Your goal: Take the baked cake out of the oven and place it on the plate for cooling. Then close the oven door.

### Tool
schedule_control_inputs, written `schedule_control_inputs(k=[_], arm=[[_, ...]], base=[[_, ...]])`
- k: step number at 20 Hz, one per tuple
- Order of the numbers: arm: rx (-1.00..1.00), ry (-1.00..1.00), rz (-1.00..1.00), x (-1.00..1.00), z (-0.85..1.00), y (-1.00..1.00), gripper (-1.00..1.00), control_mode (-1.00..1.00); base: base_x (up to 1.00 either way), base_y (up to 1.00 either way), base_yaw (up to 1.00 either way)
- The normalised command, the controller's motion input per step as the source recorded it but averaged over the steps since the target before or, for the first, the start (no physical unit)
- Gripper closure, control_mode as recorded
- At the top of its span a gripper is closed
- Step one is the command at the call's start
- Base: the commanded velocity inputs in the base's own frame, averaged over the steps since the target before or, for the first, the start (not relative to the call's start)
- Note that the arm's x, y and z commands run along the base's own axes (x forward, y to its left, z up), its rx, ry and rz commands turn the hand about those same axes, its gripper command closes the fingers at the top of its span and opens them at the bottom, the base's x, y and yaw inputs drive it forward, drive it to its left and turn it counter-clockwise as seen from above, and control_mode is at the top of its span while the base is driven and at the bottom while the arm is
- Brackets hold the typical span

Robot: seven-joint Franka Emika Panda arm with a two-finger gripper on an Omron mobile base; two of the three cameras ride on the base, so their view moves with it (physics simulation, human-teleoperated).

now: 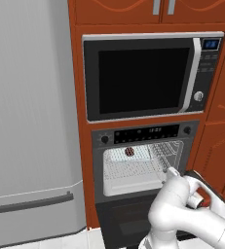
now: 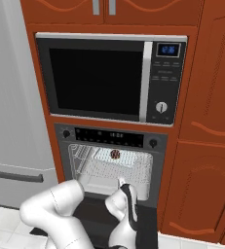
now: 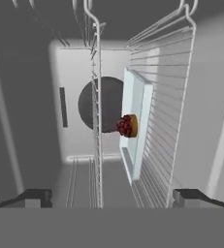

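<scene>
The black oven stands open, and its oven door is folded down below the pale cavity. The baked cake, a small reddish-brown lump, rests on a pale tray on the wire rack deep inside. My gripper is open at the mouth of the cavity, rolled sideways, with nothing between its fingertips and well short of the cake. The white hand reaches over the lowered door. The plate is out of view.
A silver-trimmed microwave sits right above the oven. A tall grey fridge stands to the left and orange-brown cabinets to the right. A second wire rack lies close beside the gripper's line into the oven.
</scene>
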Motion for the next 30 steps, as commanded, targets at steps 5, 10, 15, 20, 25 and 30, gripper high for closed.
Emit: schedule_control_inputs(k=[5,10,15,20,25,30], arm=[[0.03,-0.15,0.04,0.03,-0.35,-0.36,-1.00,-1.00],[0.00,-0.08,0.00,0.00,-0.33,-0.20,-1.00,-1.00],[0.00,-0.03,-0.02,0.00,-0.27,-0.03,-1.00,-1.00],[0.00,-0.01,-0.06,0.00,-0.15,0.00,-1.00,-1.00],[0.00,-0.05,-0.04,0.03,-0.26,0.00,-1.00,-1.00],[0.00,-0.07,0.00,0.11,-0.28,0.08,-1.00,-1.00]], base=[[0.00,0.00,0.00],[0.00,0.00,0.00],[0.00,0.00,0.00],[0.00,0.00,0.00],[0.00,0.00,0.00],[0.00,0.00,0.00]])
